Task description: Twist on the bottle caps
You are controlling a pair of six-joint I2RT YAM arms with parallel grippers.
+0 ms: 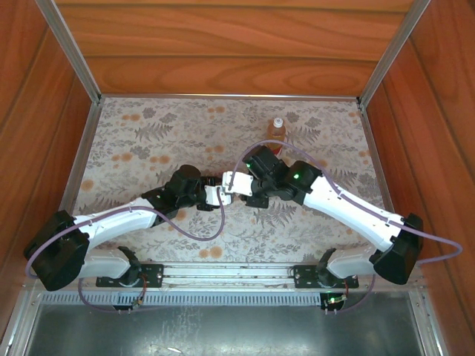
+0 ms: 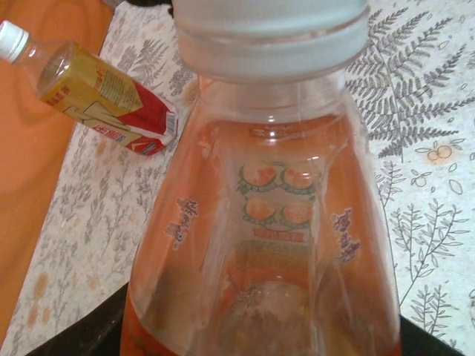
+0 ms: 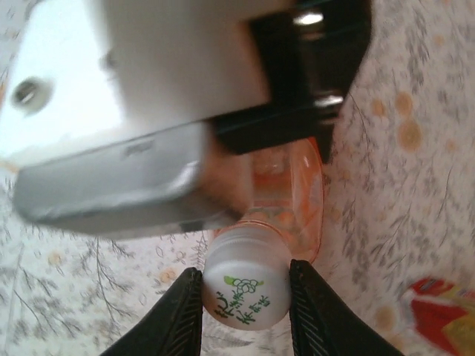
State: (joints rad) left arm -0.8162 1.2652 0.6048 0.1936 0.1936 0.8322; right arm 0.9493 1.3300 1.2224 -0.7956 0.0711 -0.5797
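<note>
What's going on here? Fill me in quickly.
The left gripper holds the wide bottle of orange liquid over the middle of the table. The right gripper pinches its white cap from both sides, apparently to twist it. The slimmer bottle stands apart at the back, already capped.

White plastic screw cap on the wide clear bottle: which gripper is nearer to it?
Right: the right gripper has both jaws on the white screw cap; the left gripper holds the wide clear bottle farther back, by its body.
</note>
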